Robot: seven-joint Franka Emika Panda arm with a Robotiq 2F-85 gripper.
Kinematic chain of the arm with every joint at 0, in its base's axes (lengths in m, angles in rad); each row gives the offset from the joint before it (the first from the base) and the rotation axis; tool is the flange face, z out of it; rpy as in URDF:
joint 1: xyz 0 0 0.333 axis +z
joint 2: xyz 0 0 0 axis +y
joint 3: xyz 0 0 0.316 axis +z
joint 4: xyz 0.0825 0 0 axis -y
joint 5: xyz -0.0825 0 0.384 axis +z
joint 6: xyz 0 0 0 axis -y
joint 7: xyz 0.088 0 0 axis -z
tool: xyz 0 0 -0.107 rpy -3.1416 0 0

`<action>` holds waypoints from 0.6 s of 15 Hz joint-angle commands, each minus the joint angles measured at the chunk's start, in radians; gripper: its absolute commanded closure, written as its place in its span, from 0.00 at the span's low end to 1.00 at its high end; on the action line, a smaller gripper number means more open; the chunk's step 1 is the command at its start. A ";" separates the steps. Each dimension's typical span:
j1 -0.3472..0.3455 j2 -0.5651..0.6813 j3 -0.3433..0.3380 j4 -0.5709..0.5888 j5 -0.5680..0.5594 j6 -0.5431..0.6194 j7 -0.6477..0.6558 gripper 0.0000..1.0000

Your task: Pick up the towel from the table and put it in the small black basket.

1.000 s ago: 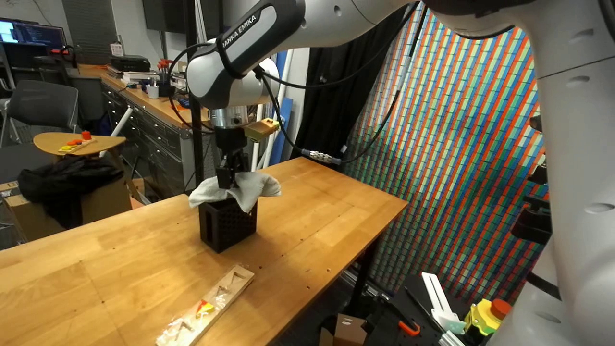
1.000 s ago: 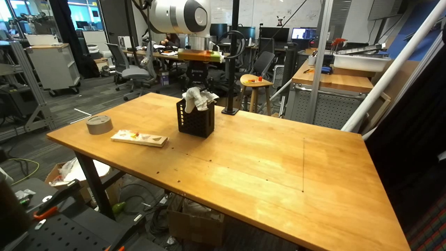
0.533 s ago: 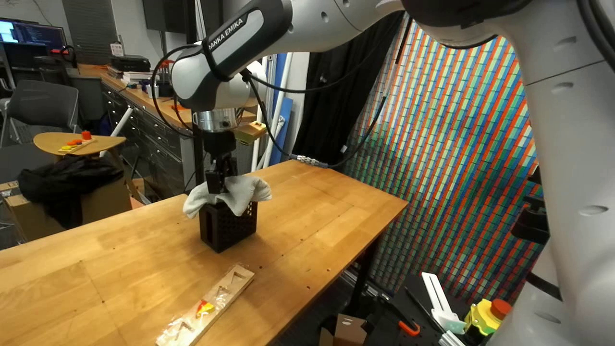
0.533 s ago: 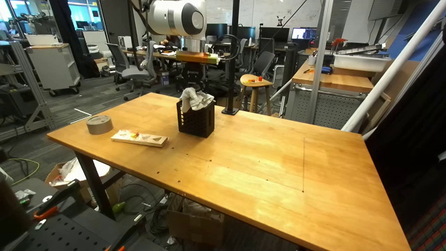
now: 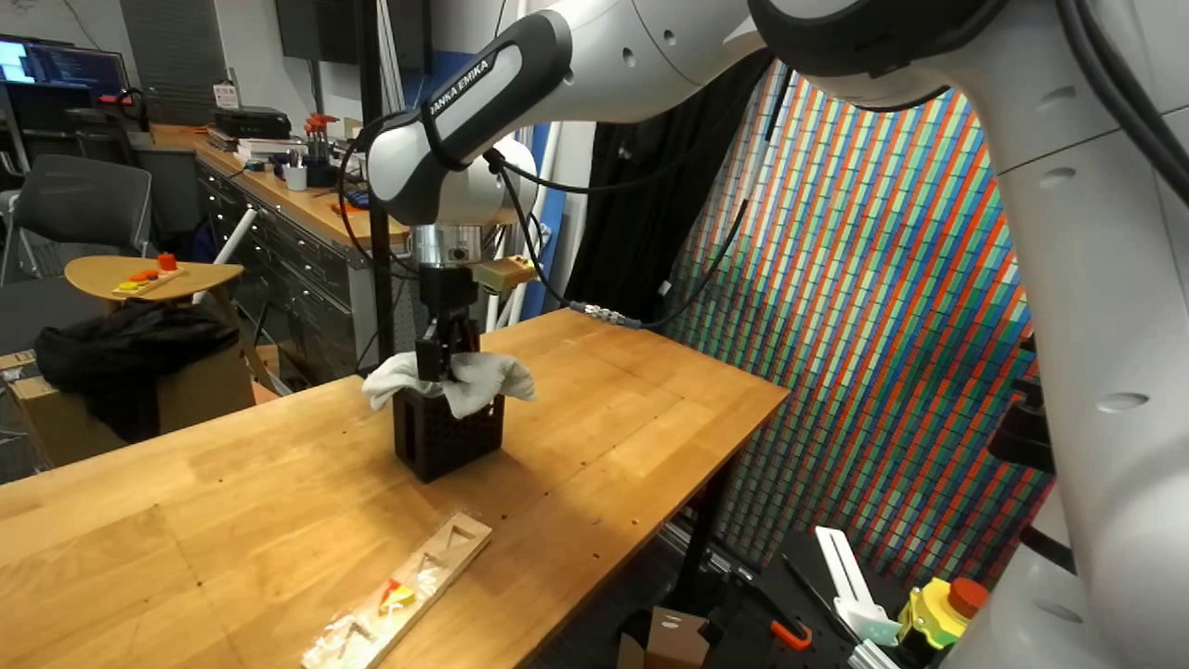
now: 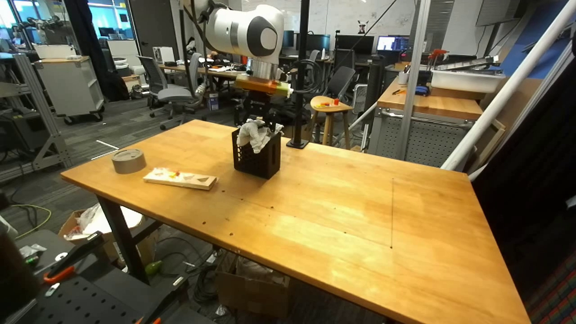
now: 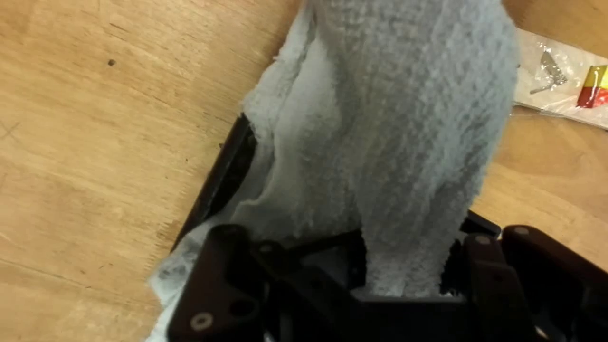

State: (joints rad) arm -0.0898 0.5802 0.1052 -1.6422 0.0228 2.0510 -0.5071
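The claw (image 5: 447, 373) pinches the towel (image 5: 483, 380) draped over the small black basket (image 5: 450, 442) on the table (image 5: 613, 409)

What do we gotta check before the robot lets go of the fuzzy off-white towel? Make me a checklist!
1. Black two-fingered gripper shut on the fuzzy off-white cloth towel: ok.
2. Small black box-shaped basket with holed sides standing upright on the light-brown wooden table: ok.
3. Gripper above the basket's opening: looks ok.
4. Whole towel inside the basket: not ok, parts hang outside.
5. Towel touching the basket's bottom: cannot tell, it's hidden.
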 commanded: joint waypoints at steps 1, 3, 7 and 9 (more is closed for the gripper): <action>0.003 0.023 -0.009 0.019 0.020 0.004 0.054 0.98; 0.021 0.026 -0.013 0.039 -0.005 -0.011 0.078 0.98; 0.075 0.012 -0.042 0.060 -0.092 -0.052 0.172 0.98; 0.099 0.004 -0.054 0.067 -0.134 -0.085 0.223 0.98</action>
State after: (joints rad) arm -0.0397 0.5892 0.0831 -1.6120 -0.0570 2.0239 -0.3608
